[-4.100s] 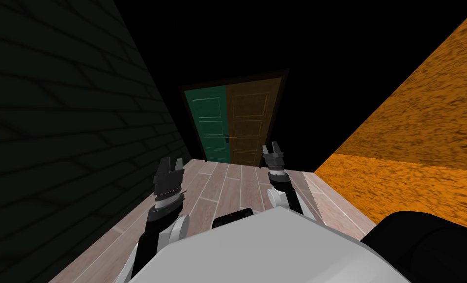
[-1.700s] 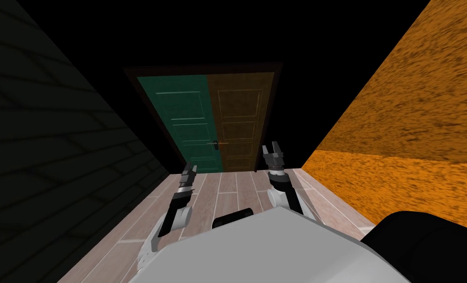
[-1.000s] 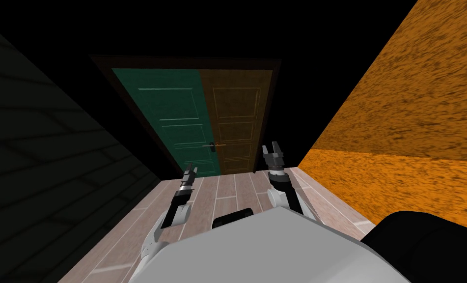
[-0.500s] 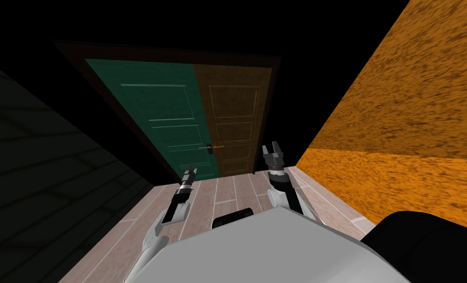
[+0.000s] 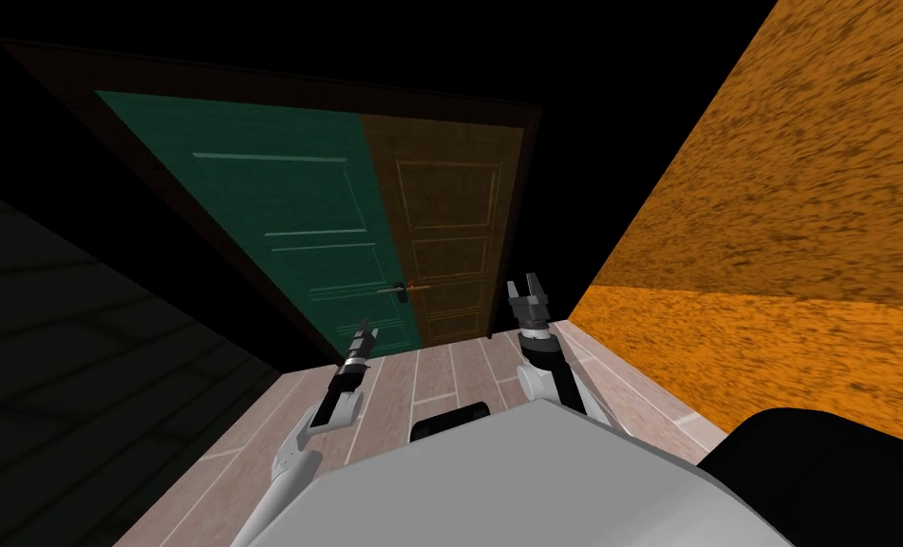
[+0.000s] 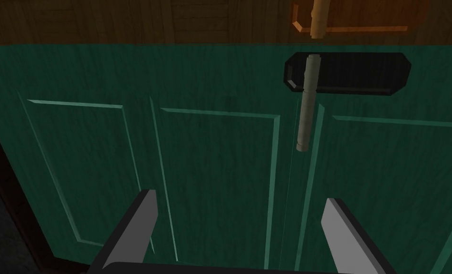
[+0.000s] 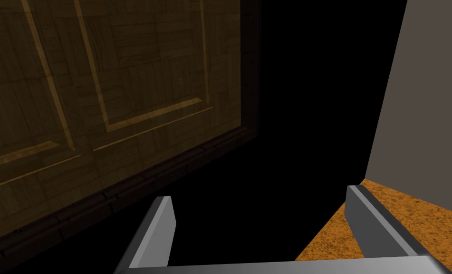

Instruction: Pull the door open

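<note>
now the green door (image 5: pixel 278 218) has been brought nearer by the base's advance; its handle (image 6: pixel 304 109) lies ahead of the left gripper (image 6: pixel 239 199), jaws wide, ungrasped; the right gripper (image 7: pixel 259 194) is likewise held wide.

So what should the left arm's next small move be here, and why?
Probably ease the left arm forward and slightly toward the grey lever handle on the green door. The left jaws stand open and apart from the lever, which lies ahead and off their centre line, so nothing is gripped yet.
</note>
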Robot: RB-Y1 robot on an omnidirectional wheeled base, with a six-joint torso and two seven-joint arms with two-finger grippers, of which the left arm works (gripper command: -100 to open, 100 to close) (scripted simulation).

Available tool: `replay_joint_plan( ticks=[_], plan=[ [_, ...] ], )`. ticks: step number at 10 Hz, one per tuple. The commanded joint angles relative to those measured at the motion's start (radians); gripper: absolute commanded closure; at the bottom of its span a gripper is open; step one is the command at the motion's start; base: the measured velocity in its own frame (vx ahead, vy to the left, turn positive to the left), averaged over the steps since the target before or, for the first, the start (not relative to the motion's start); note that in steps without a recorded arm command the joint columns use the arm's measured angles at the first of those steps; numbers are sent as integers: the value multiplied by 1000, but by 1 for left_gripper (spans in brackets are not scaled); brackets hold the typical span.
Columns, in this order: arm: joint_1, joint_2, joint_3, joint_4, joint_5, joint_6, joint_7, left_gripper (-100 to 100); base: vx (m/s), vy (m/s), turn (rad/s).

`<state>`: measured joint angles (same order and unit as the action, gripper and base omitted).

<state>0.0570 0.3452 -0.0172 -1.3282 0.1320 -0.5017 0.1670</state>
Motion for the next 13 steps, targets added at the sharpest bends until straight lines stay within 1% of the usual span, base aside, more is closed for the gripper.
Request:
replay_joint_plan(
  ticks=[1, 6, 8, 9, 10, 11, 13],
  plan=[
    [-19, 8, 2, 33, 5, 9, 10, -100, 96, 27, -75],
    [-66, 39, 6, 130, 20, 25, 43, -100, 91, 18, -70],
    [-98, 60, 9, 197, 31, 35, 65, -100, 123, 25, -124],
    [-106, 65, 10, 214, 34, 38, 71, -100, 145, 19, -80],
    [-120, 74, 11, 242, 38, 42, 80, -100, 152, 40, -83],
    [-120, 74, 11, 242, 38, 42, 80, -100, 93, 38, -29],
    [-144, 90, 14, 292, 46, 51, 97, -100, 85, 25, -77]
  ],
)
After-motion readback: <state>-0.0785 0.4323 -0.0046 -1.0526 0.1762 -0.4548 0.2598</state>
